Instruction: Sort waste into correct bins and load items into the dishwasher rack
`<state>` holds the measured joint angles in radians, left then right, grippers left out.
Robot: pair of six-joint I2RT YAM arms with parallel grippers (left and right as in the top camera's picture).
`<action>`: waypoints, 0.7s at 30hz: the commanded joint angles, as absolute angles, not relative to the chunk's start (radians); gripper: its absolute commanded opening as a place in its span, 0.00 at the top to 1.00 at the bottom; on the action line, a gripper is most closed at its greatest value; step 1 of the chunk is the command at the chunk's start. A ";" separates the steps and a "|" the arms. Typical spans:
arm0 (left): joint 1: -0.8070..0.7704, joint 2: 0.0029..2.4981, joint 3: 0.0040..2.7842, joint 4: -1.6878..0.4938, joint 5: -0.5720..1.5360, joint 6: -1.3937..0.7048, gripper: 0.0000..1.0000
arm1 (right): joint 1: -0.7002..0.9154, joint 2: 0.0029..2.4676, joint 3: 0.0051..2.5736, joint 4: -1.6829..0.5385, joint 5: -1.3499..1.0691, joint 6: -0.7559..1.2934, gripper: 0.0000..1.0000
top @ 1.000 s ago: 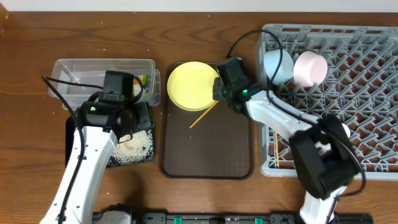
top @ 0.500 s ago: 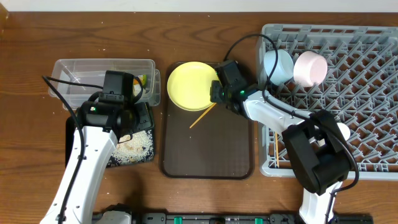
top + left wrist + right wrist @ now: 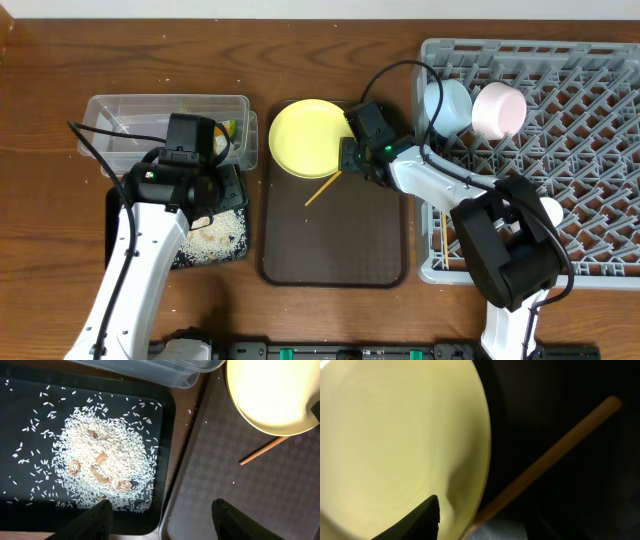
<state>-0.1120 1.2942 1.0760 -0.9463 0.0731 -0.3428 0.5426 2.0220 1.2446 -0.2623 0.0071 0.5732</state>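
Observation:
My right gripper (image 3: 348,160) is low over the right rim of the round yellow plate (image 3: 308,137), right by a thin wooden chopstick (image 3: 326,186) lying on the brown tray. In the right wrist view one dark finger (image 3: 417,520) lies over the plate (image 3: 395,435) and the chopstick (image 3: 550,455) runs beside it; the other finger is lost in the dark. My left gripper (image 3: 165,522) is open and empty over the black tray (image 3: 237,190), which holds the rice scraps (image 3: 100,460). The light-blue bowl (image 3: 447,105) and pinkish bowl (image 3: 498,110) sit in the grey rack (image 3: 590,150).
The dark-brown serving tray (image 3: 335,245) lies between the bins and the rack. The clear tub (image 3: 130,115) at the back left holds the green-and-orange wrapper (image 3: 230,130). A small pale cup (image 3: 547,212) shows in the rack behind my right arm.
My right gripper has shifted slightly down and back toward me along the plate's rim, nearer the chopstick. The left arm has not moved.

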 commanded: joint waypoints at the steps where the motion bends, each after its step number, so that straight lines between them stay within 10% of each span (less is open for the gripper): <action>1: -0.110 1.296 1.084 -0.953 0.075 -0.337 0.34 | 0.542 2.010 1.248 -0.267 -0.011 0.558 0.47; 7: -0.110 1.296 1.084 -0.953 0.075 -0.337 0.34 | 0.507 1.923 1.249 -0.228 0.055 0.497 0.52; 12: -0.110 1.296 1.084 -0.953 0.074 -0.337 0.34 | 0.467 1.908 1.249 -0.218 0.118 0.463 0.97; 21: -0.110 1.296 1.084 -0.953 0.074 -0.337 0.34 | 0.433 1.964 1.249 -0.147 0.058 0.431 0.98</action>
